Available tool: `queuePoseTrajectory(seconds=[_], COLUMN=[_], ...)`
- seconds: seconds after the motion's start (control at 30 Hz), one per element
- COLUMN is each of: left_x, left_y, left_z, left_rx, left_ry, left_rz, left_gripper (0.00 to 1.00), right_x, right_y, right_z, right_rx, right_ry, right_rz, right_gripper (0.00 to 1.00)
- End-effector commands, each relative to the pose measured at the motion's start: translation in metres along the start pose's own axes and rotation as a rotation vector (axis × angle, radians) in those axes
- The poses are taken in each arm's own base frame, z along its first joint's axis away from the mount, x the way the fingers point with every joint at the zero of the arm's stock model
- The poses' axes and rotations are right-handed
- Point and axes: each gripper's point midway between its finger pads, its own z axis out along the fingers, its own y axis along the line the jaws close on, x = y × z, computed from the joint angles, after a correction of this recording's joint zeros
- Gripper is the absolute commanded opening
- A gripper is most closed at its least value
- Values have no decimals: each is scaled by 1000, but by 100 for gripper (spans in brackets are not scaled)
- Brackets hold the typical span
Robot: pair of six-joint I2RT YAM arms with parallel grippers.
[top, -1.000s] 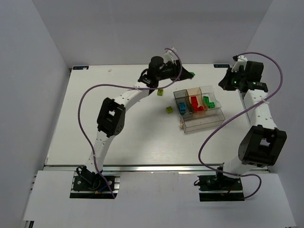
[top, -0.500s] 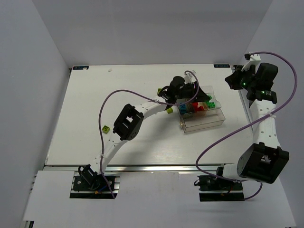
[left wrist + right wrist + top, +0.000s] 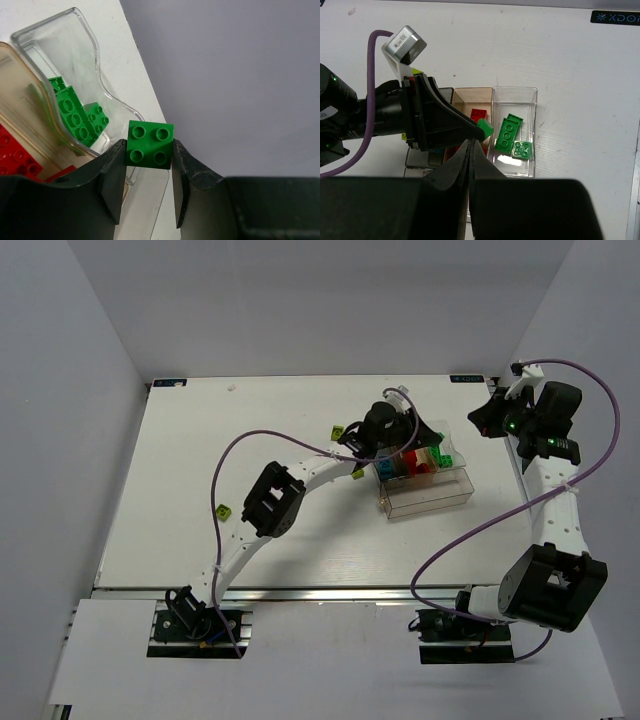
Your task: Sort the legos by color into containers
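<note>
Left end effector (image 3: 149,146), clamping a green lego (image 3: 150,137), now reaches the container (image 3: 70,50) for release. Right end effector (image 3: 471,150) sits closed

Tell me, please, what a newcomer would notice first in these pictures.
The left gripper pinches a green brick over the clear divided box, toward the far right of the table. Inside, green bricks lie in the end compartment, with red bricks in the tan section beside it.
</note>
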Motion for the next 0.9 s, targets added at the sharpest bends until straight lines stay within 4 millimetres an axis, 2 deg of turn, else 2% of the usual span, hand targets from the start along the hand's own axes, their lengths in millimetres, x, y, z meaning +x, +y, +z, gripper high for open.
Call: queuePoseTrajectory(seconds=[0.0,0.03,0.17,0.4,0.47,0.5,0.67,0.87], left_x=[-9,-3,-6,-8,-13,-8,-7,-2], left_y=[-22,-26,-23,-30,-25,-28,-19,-14], left_z=[6,9,12,20,21,22,24,25], left_rx=[26,34,34,6,-13,-17,-44,-54], left_ry=[-62,-56,-82,-182,-216,-214,-219,-199], left_rz=[18,14,0,37,38,43,45,41], left_gripper=[16,16,17,19,19,19,21,37], right_x=[-15,-14,-14,-10,-11,-11,-10,-12], right_y=[9,9,10,10,11,10,11,10], right_z=[-6,-7,-6,-7,-7,-7,-6,-6], right_rx=[-29,-29,-32,-37,-39,-37,-43,-40], right_ry=[-54,-54,-55,-48,-51,-51,-48,-56], right_rz=[-31,-29,-23,-11,-12,-11,-10,-14], right_gripper=[0,0,0,0,0,0,0,0])
